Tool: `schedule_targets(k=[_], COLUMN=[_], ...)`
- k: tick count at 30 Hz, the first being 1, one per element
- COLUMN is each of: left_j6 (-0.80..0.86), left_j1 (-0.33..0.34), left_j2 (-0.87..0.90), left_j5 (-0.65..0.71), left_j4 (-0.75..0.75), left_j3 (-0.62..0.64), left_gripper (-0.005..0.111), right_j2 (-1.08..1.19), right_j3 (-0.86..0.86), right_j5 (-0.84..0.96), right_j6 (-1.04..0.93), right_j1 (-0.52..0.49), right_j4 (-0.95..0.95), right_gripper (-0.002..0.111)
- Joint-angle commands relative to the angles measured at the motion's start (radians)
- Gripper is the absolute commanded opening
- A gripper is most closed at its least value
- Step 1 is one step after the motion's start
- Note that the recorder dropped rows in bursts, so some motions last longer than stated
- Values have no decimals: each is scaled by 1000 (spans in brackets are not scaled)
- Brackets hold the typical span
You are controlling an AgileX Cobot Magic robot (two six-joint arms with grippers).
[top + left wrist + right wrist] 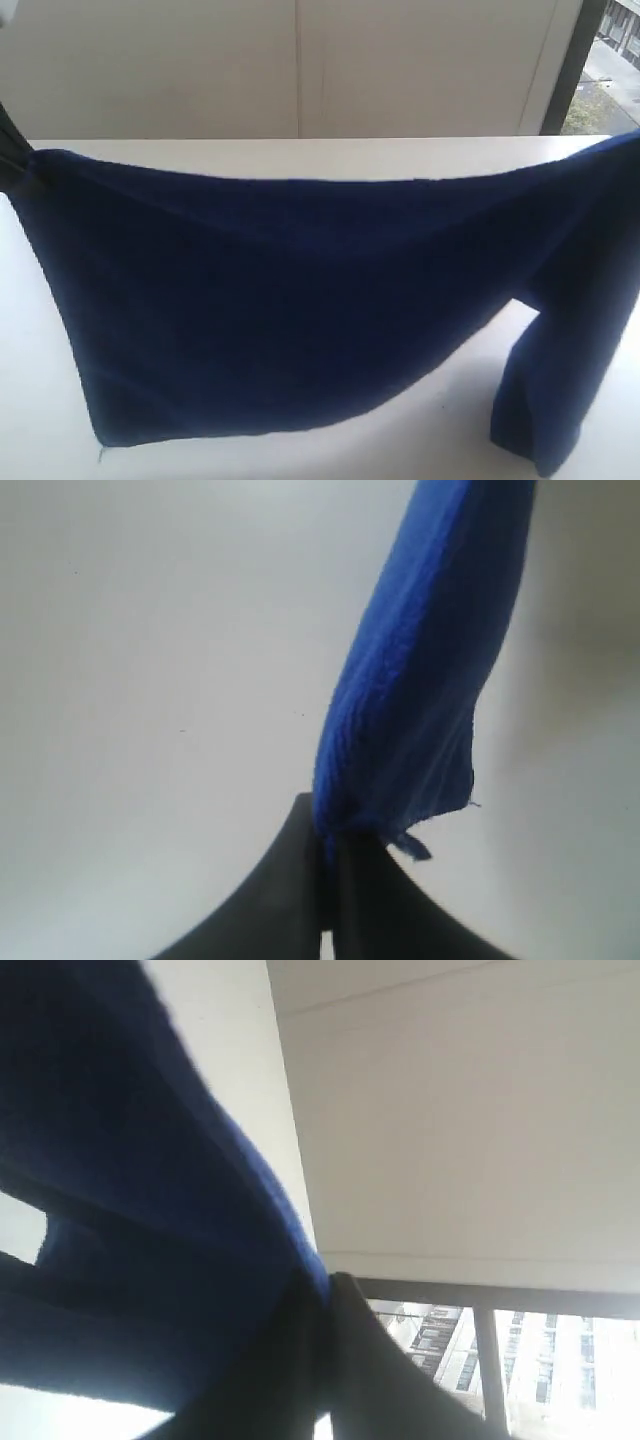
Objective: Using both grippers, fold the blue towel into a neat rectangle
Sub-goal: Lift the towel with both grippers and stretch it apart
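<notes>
Across the middle of the exterior view the blue towel (300, 300) hangs like a slack banner above the white surface (300, 155). Its upper edge sags from the far left of the frame to the upper right. My left hand (325, 832) is clamped tight on one upper corner, with the hem and a loose thread showing just beside the fingers. My right hand (326, 1290) is likewise pinched closed on the opposite corner.

The cloth looks soft and limp, with no stiffness of its own. It droops between my hands, and at the lower right of the frame a loose part hangs down in a doubled fold. Its lower left corner hangs low, but I cannot tell whether it touches the surface.

I judge it light and not at all fragile. The fluffy pile should give decent friction, so it is unlikely to slip from a firm pinch. The stitched hem at the corners is the firmest part and the best place to hold. A grip further in would only gather loose cloth and spoil the straight edges a neat rectangle needs.
</notes>
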Motion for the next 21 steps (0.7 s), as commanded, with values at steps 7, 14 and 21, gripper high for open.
schedule_targets(k=[7, 14, 21], left_j6=[-72, -88, -88], left_j1=[3, 3, 3], left_j2=[-10, -8, -8], left_j5=[88, -143, -513], left_j4=[43, 80, 133], left_j3=[124, 265, 377], left_gripper=[0, 0, 0], right_j2=[-29, 118, 287], right_j3=[0, 1, 1], right_j5=[123, 51, -113], right_j6=[-53, -53, -11], right_j1=[-6, -6, -6], right_j4=[64, 57, -34], right_gripper=[0, 0, 0])
